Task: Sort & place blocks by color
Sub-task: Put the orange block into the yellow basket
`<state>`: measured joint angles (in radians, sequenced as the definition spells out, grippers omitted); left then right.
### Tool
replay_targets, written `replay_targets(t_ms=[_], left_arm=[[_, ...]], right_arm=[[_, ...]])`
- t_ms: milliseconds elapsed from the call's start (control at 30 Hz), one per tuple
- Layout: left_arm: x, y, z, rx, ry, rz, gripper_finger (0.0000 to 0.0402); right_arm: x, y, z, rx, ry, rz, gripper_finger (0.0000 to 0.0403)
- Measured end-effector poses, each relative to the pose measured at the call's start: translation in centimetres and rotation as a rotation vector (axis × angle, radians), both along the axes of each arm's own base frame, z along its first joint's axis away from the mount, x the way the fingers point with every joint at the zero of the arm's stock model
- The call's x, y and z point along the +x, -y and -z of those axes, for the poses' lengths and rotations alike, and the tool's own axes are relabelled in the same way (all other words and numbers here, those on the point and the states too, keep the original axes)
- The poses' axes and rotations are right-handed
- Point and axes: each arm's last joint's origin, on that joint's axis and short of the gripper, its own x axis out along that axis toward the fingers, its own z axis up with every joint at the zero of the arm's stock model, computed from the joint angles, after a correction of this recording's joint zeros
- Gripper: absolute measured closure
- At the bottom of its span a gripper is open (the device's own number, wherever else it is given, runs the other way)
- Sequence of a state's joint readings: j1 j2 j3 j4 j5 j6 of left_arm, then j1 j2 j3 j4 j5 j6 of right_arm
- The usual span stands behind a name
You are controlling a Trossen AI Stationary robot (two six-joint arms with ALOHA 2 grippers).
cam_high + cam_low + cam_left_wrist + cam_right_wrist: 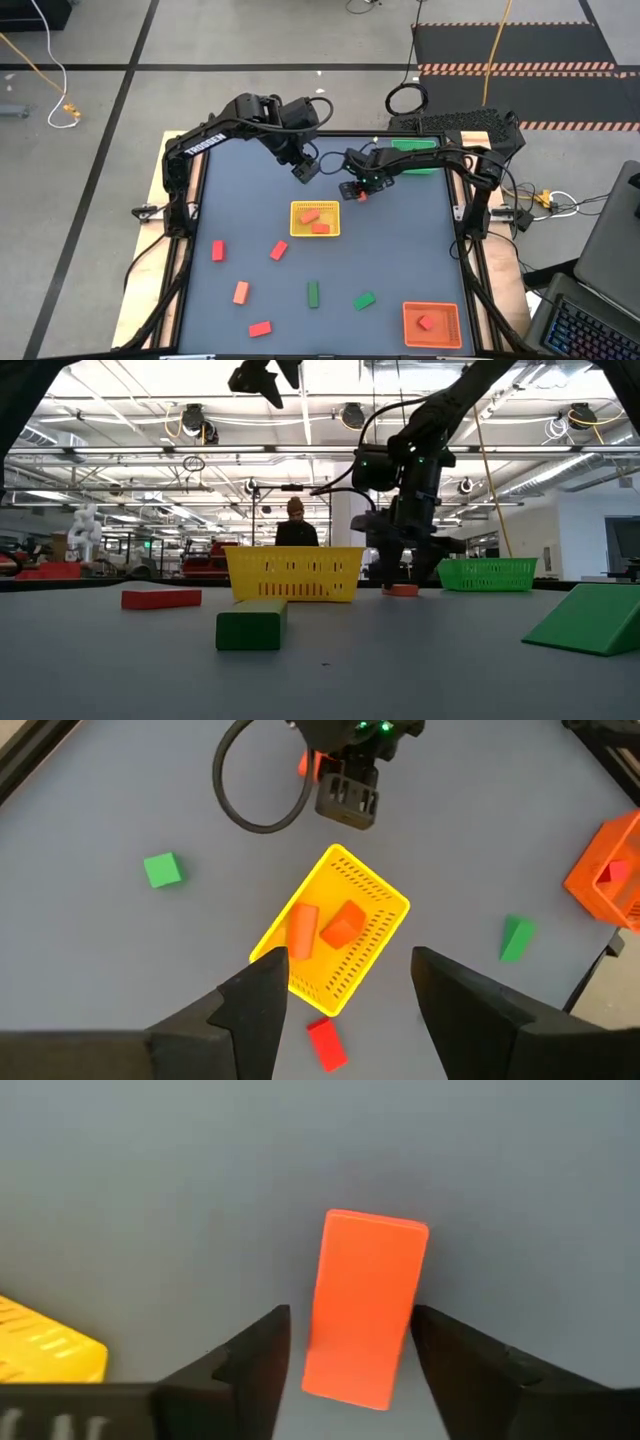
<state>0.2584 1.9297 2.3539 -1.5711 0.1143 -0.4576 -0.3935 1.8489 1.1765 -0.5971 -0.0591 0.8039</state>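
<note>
Orange-red block lies flat on the surface just beyond the yellow tray, between the right gripper's open, apparently not-yet-touching fingers, so squeeze squarely on its long sides; left gripper hovers open above.

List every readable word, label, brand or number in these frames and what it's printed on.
"TROSSEN": white lettering along the left arm, seen in the high view.
No readable text on the blocks, the trays or the room behind the table; any signage back there is too small to read.
</note>
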Motion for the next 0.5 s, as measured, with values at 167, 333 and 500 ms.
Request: replay_targets(t_ms=[167,333,500], left_arm=[[0.0,0.0,0.0,-0.012,0.002,-0.027,0.0188],[0.0,0.0,0.0,-0.023,0.004,-0.057,0.0188],[0.1,0.1,0.0,-0.023,0.001,-0.092,0.0188]], right_arm=[[-0.7,-0.2,0.5,-0.012,-0.041,-0.065,0.0286],[-1.3,-0.5,1.0,-0.005,-0.065,-0.126,0.0288],[-1.6,-0.7,-0.2,-0.033,-0.029,-0.172,0.0288]])
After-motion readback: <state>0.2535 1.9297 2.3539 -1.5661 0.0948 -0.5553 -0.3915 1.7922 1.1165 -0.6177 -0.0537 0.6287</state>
